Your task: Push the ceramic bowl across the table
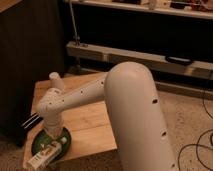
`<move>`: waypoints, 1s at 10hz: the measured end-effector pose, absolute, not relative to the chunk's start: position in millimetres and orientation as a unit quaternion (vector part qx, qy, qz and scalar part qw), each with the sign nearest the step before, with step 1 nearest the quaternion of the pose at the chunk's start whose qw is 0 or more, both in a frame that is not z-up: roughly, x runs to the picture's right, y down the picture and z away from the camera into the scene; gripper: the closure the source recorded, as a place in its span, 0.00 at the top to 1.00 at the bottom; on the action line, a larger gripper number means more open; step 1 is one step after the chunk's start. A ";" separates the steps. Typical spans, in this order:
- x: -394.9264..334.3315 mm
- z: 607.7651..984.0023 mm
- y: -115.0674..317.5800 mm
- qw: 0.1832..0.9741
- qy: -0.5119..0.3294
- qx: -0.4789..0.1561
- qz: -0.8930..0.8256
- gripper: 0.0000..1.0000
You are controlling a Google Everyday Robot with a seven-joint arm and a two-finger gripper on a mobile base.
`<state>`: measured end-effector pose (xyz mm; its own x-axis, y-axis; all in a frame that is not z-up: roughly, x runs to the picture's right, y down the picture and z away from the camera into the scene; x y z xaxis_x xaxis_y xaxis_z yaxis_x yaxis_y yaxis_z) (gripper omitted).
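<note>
Camera view: a small rectangular light wooden surface point(92, 117) with a planked top stands in front of a dark cabinet point(27, 50) and a low metal rack point(150, 57). The shallow round glossy green ceramic bowl point(64, 136) sits at the surface's 7 o'clock corner, close to the near and left edges. The robot's thick white arm point(130, 110) comes in from 5 o'clock, and its forearm reaches left across the planks. The wrist then turns straight down over the bowl.

The end effector point(53, 134) is at the lower end of that wrist column, over the inside of the bowl. It is shut, but whether it touches the dish cannot be told, because the wrist covers it.

A pale carton with a printed label point(42, 157) lies on its side at the bowl's 7 o'clock rim, partly overhanging the surface's near edge. An upside-down white cup point(55, 80) stands at 11 o'clock on the surface, well apart from the bowl, just behind the forearm. Dark cables point(197, 145) trail over the speckled floor point(190, 115) at 3 o'clock.
</note>
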<state>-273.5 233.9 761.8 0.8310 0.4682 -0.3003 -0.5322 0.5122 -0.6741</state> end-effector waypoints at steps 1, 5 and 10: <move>-271.8 765.4 228.3 0.868 0.038 -0.401 0.290 0.04; -257.4 781.5 213.4 0.867 0.056 -0.397 0.295 0.04; -231.0 796.7 215.0 0.860 0.075 -0.400 0.308 0.04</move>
<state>-231.0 215.0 796.7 0.7995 0.4688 -0.3755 -0.5892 0.4904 -0.6422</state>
